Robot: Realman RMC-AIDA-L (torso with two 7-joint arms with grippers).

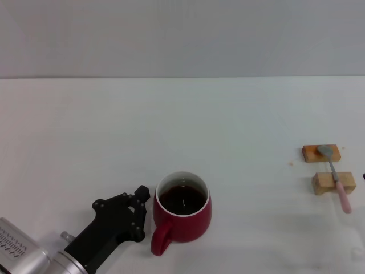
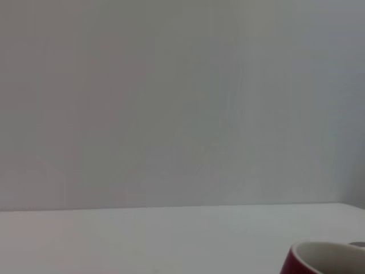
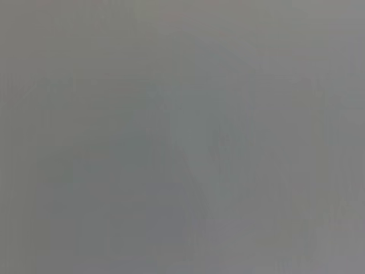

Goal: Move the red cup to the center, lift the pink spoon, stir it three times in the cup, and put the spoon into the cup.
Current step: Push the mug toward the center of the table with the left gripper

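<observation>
A: Where does the red cup (image 1: 182,212) stand?

B: Near the front edge of the white table (image 1: 182,114), roughly mid-width. Handle points toward the robot and a little to its left. Dark liquid sits fairly high inside. In the left wrist view only a slice of its rim (image 2: 328,258) shows.

A: How would it handle?

B: My judgement: glazed ceramic, stiff, weighty for its size with the drink in it, slick on the outside, and it breaks if dropped. The liquid will slosh, so slide or carry it level and slowly. The loop handle or the wall beside it looks like the best hold.

A: And the pink spoon (image 1: 337,176)?

B: Far off on the robot's right, laid across two small wooden blocks (image 1: 328,168), bowl on the farther block, pink handle overhanging the nearer one. Probably light, thin and rigid; the raised handle gives room to pinch it.

A: Left gripper (image 1: 140,214)?

B: Just beside the cup's handle side, close to the wall. It holds nothing that I can see. Cannot tell how wide the fingers stand, but they do not touch the cup.

A: Right gripper?

B: Not in sight.
</observation>
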